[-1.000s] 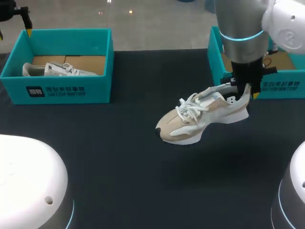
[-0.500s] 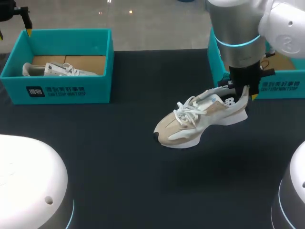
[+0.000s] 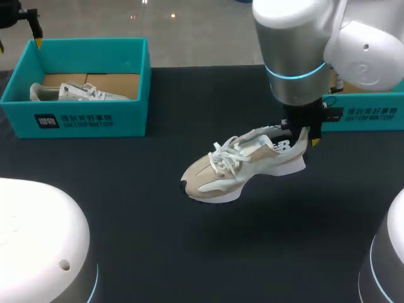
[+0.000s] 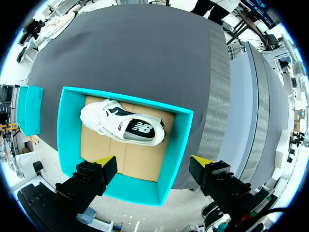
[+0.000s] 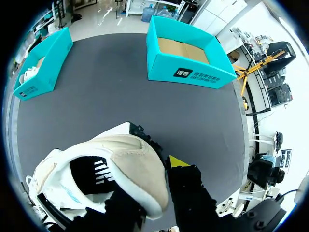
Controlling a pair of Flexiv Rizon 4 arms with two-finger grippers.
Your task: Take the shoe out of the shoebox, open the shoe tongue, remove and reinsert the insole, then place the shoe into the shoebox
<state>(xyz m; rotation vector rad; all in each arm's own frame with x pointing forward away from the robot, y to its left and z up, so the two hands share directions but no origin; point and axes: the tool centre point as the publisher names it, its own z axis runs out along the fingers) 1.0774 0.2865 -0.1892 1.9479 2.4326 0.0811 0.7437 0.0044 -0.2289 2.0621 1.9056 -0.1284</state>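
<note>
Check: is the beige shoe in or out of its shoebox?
Out. The right hand grips the beige shoe by its heel over the table; the right shoebox shows only cardboard.

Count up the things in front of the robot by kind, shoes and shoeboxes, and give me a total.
Shoes: 2, a beige shoe held by its heel in the right tool and a white shoe in the left shoebox.
Shoeboxes: 2, the left shoebox and the right shoebox, both teal.
Total: 4.
</note>
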